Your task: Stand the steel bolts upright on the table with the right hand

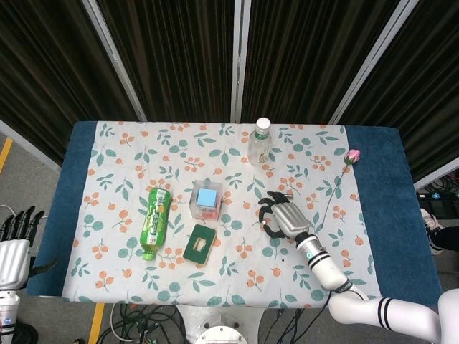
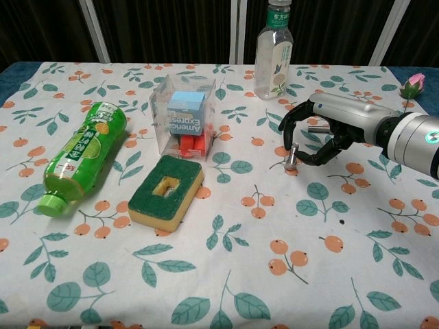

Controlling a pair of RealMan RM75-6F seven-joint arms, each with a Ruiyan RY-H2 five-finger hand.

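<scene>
— Where's my right hand (image 2: 322, 133)?
— Right of centre on the floral tablecloth (image 2: 226, 274), palm down, fingers curled over a steel bolt (image 2: 291, 156). From the chest camera I see the bolt upright, its lower end on the cloth, a dark fingertip (image 2: 293, 147) touching its top.
— Is it pinched?
— I can't tell, though the thumb reaches out to the bolt opposite the fingers. From the head camera the hand (image 1: 285, 217) covers the bolt completely.
— Any other bolt?
— A second small steel bolt (image 2: 315, 128) lies flat behind the fingers, half hidden by them.
— The left hand?
— Cut off at the frame's lower left corner in the head view, off the table, fingers (image 1: 18, 222) pointing up, slightly apart, holding nothing I can see.
— Around it?
— Clear water bottle (image 2: 274, 53) behind, green bottle (image 2: 81, 154) lying left, sponge (image 2: 167, 191), clear box (image 2: 186, 116).
</scene>
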